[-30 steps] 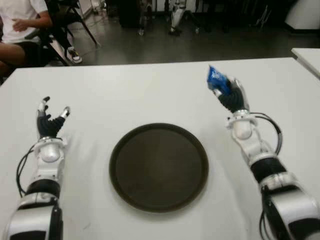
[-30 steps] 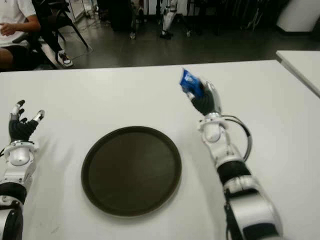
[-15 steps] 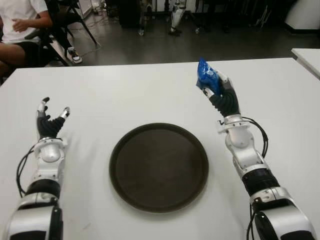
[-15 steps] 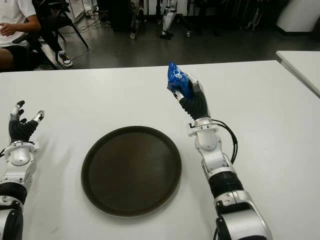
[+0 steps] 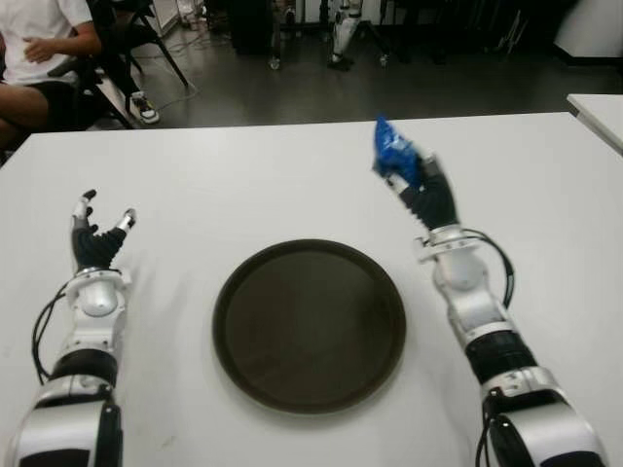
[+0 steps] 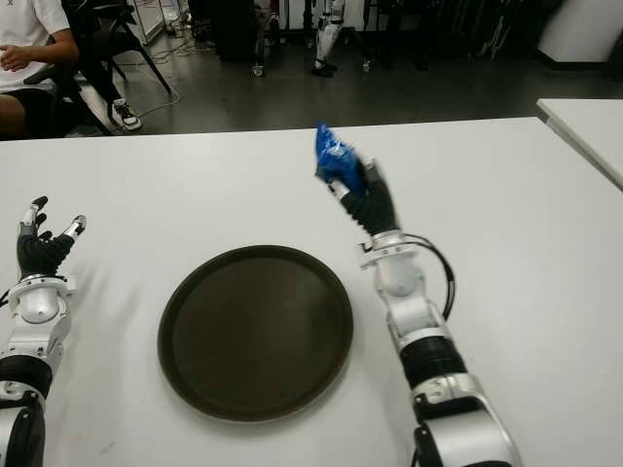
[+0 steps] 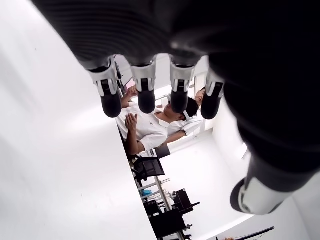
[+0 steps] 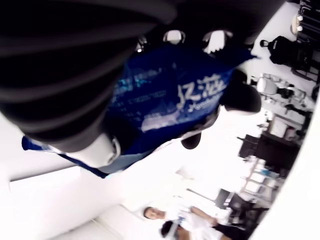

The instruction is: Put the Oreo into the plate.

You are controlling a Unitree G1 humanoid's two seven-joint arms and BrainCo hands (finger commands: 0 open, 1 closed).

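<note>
- At far left, my left hand (image 5: 97,243) shows over the white table (image 5: 243,185), well left of the plate, its fingers (image 7: 145,95) spread apart and holding nothing.
- At centre, the dark round plate (image 5: 310,326) lies flat on the table, nothing on it.
- To the right, my right hand (image 5: 421,190) is raised above the table just beyond the plate's right rim, fingers clamped around the blue Oreo packet (image 5: 393,156), which pokes up from my grip.
- Beyond the table's far left corner, a seated person (image 5: 39,49) in a white shirt.
</note>
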